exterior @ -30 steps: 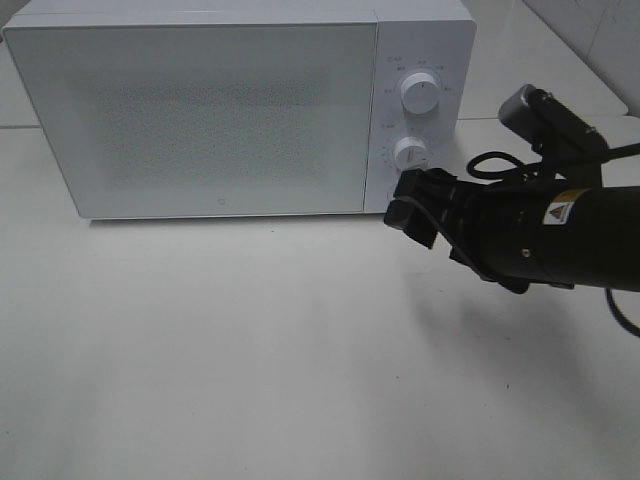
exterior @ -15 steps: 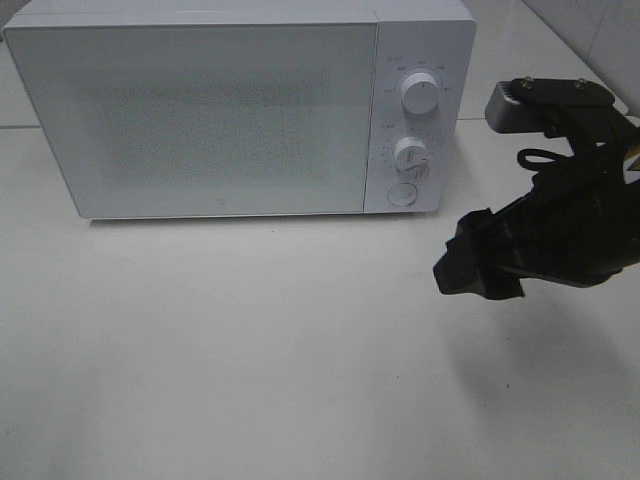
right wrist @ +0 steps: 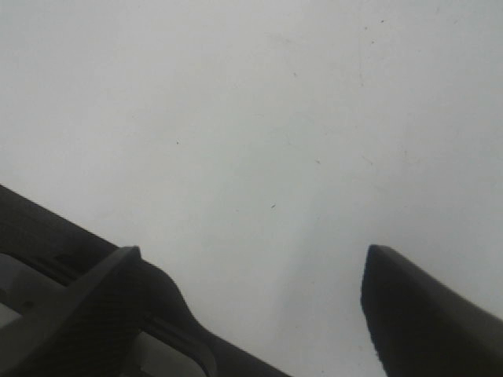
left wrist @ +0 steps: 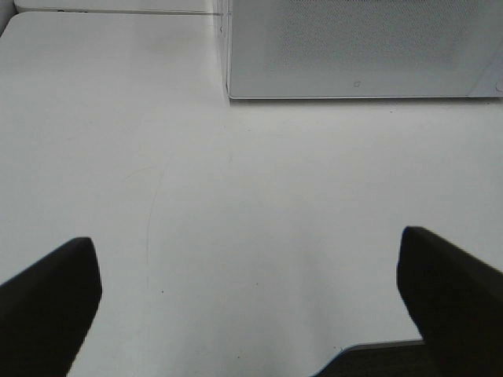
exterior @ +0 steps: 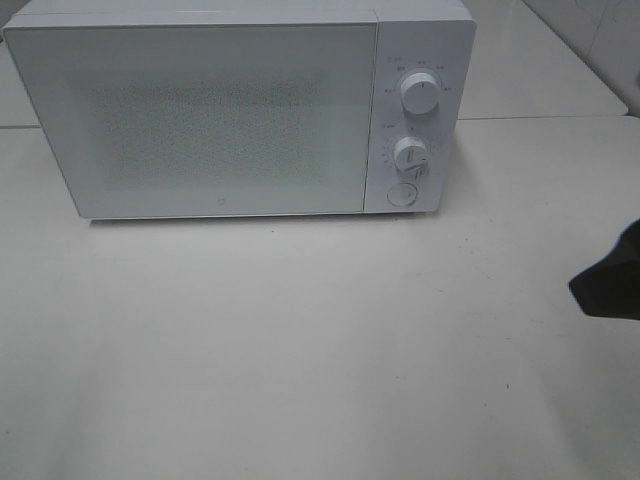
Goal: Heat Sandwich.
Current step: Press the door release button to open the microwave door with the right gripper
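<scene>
**Exterior high view**
- Microwave (exterior: 220,110): white, on the table (exterior: 300,340), door (exterior: 200,120) shut and frosted.
- Upper dial (exterior: 420,92), lower dial (exterior: 411,156) and button (exterior: 402,194): on the panel beside the door, nothing touching them.
- Right arm (exterior: 612,278): a dark piece at the view's edge, well apart from the panel.
- Sandwich: not seen on the table.

**Left wrist view**
- Left gripper (left wrist: 247,243): jaws spread wide, bare table between them.
- Microwave (left wrist: 354,47): ahead of the jaws and well beyond their tips.
- Sandwich: none between or near the jaws.

**Right wrist view**
- Right gripper (right wrist: 251,253): jaws spread and empty, plain table between and ahead of them.

**Progress, as a judgement**
- The sandwich appears in no view.
- It is probably behind the shut door, though the frosting hides this.
- If so, loading and closing are done.
- Whether the dials are set cannot be told.
- Taking the sandwich out would be left.
</scene>
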`<state>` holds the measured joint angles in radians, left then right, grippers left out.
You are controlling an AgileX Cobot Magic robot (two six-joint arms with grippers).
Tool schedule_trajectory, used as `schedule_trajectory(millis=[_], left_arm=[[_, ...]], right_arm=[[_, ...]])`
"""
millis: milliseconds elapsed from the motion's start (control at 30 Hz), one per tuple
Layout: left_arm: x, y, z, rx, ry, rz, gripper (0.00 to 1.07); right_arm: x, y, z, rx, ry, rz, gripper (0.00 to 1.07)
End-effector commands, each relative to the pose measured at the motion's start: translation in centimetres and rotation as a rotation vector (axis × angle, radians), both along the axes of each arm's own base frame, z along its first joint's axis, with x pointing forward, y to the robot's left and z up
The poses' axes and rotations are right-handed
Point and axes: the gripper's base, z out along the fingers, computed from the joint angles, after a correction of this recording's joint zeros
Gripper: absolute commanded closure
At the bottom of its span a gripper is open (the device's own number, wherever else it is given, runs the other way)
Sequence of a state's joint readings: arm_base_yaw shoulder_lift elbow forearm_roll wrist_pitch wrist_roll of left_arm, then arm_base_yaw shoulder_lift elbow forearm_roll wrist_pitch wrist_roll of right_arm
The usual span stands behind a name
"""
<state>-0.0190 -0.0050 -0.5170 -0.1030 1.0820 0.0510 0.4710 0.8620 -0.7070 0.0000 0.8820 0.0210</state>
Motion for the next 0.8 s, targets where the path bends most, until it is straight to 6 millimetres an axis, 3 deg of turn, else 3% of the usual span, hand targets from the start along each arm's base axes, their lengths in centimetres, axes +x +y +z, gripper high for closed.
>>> schedule_trajectory(millis=[33,467,800], left_arm=[[-0.2,-0.1,0.0,-0.011,-0.026,0.000,0.10],[-0.2,-0.1,0.0,-0.011,-0.026,0.000,0.10],[-0.2,-0.1,0.0,-0.011,-0.026,0.000,0.10]], right_arm=[[-2.1,-1.2,1.3,0.005,-0.047,0.008,0.31],[-8.6,-4.6,2.9,0.066,-0.182,-0.012,0.31],[-12.5,-6.7,3.1,0.128,-0.367,-0.205,0.31]])
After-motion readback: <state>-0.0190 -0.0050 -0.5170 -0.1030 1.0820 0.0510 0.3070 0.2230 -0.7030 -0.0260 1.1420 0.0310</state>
